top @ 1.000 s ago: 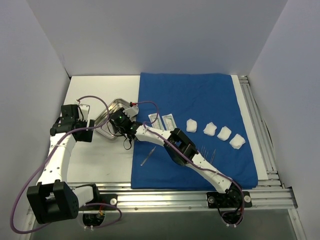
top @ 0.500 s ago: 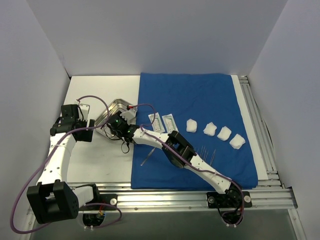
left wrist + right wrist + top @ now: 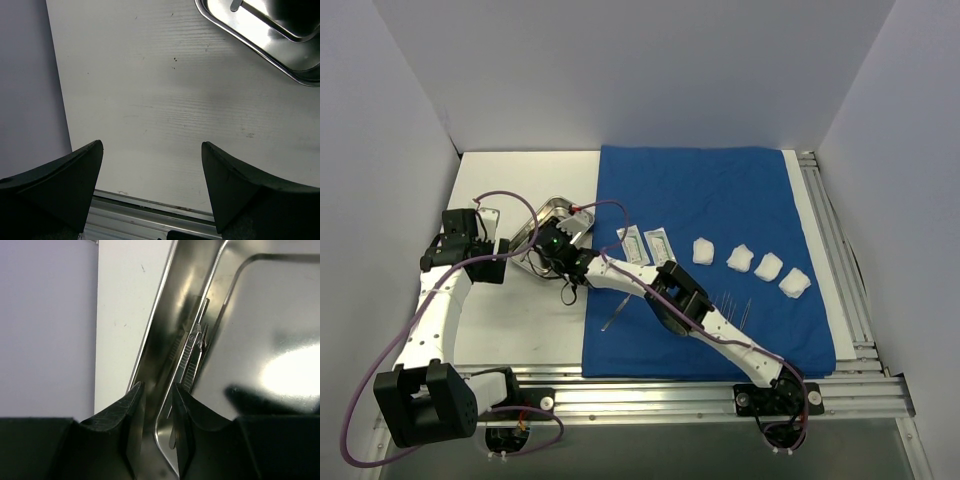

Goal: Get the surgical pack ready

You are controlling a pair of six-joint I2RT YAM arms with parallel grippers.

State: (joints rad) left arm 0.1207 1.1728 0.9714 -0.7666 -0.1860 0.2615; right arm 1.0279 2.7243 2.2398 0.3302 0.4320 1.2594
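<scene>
The steel tray (image 3: pixel 558 208) sits on the white table, just left of the spread blue drape (image 3: pixel 720 190). My right gripper (image 3: pixel 544 253) is over the tray's near-left wall. In the right wrist view the right gripper (image 3: pixel 157 385) has a narrow gap that straddles the tray wall (image 3: pixel 165 340). A thin metal instrument (image 3: pixel 192 352) lies along that wall, its end beside the right finger. Two white sachets (image 3: pixel 646 243), several gauze wads (image 3: pixel 740 260) and more instruments (image 3: pixel 615 312) lie on the drape. My left gripper (image 3: pixel 498 258) is open and empty beside the tray (image 3: pixel 280 45).
More thin instruments (image 3: pixel 735 305) lie on the drape near the right arm. Aluminium rails run along the table's right edge (image 3: pixel 830 250) and front edge (image 3: pixel 700 395). White walls close in the left, back and right sides.
My right gripper has moved a little to the left over the tray. The left arm has not moved.
</scene>
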